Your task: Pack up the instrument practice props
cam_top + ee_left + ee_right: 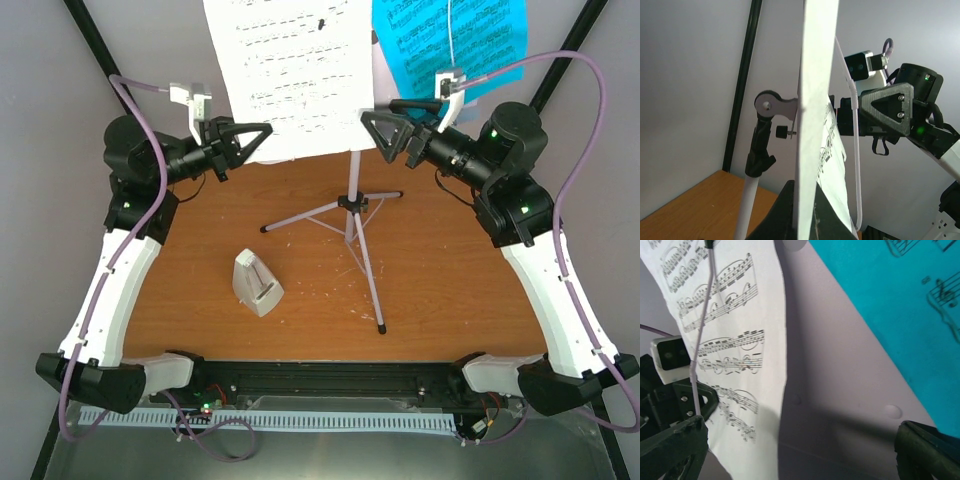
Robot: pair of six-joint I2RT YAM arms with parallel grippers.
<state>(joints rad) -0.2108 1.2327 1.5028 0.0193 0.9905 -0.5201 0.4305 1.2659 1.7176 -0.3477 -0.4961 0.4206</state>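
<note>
White page (pixel 290 70) between left gripper (pixel 258 137) and right gripper (pixel 378 128)

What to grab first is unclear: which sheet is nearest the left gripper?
The white sheet: left gripper at its lower edge; blue sheet hangs farther right.

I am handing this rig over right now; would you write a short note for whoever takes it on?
The left gripper straddles the lower left edge of the white page; it is clamped.
The right gripper is open and faces the stand, between the white page and the blue page.
The metronome sits on the table, left of the tripod legs, with neither gripper near it.
Done: nothing is packed. Both pages are on the stand, which is upright.
Left: remove the pages, fold the stand, and pack the metronome.
</note>
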